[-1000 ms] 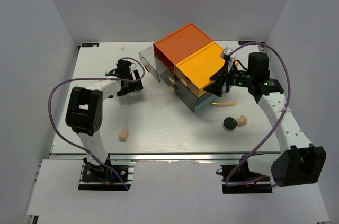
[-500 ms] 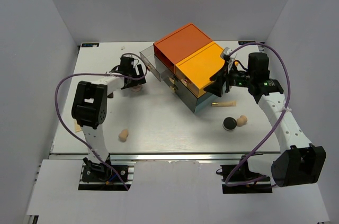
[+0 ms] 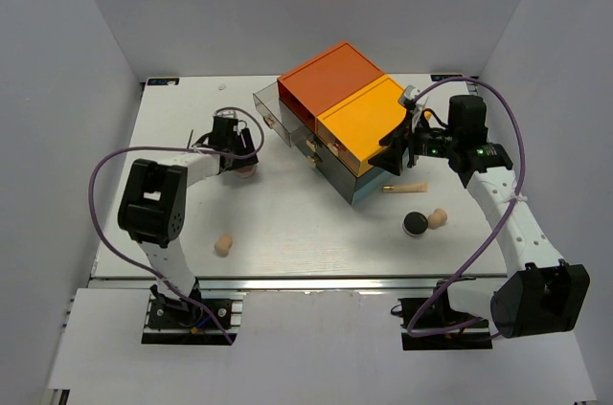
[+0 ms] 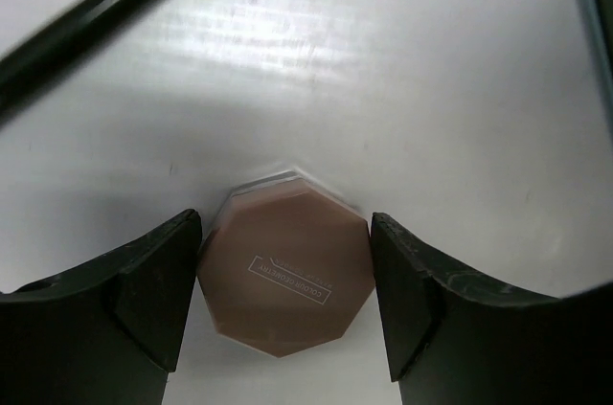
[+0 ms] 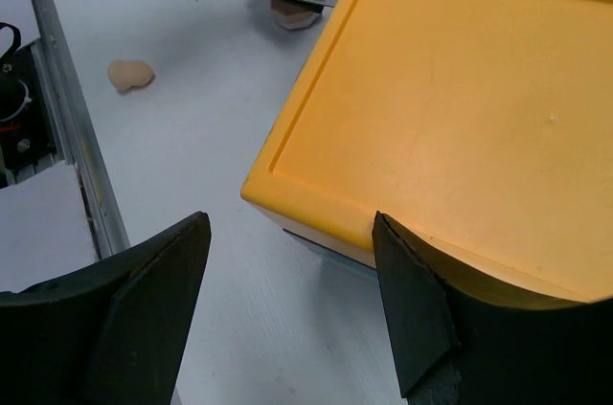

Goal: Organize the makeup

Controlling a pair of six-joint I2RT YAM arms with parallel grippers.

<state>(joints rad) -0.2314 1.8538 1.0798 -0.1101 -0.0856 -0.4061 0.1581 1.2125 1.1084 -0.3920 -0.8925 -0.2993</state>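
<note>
A brown octagonal compact [image 4: 285, 271] lies on the white table at the back left, also seen from above as the compact [image 3: 245, 171]. My left gripper [image 4: 285, 281] [image 3: 238, 158] is down over it, with a finger touching each side. A thin black brush [image 4: 96, 27] lies just beyond it. My right gripper [image 5: 292, 300] [image 3: 395, 151] hangs open at the near corner of the yellow-topped drawer box [image 5: 450, 89], holding nothing. A beige sponge [image 3: 223, 245] lies front left. A round black compact [image 3: 415, 223], a beige puff [image 3: 438, 217] and a gold-tipped tube [image 3: 403, 189] lie front right.
The orange-and-yellow-topped drawer box [image 3: 345, 118] stands in the middle at the back, with one clear drawer [image 3: 273, 118] pulled out on its left, close to my left gripper. White walls close in the table on three sides.
My left gripper has stayed low over the octagonal compact and its jaws have narrowed onto it. The right arm has not moved.
</note>
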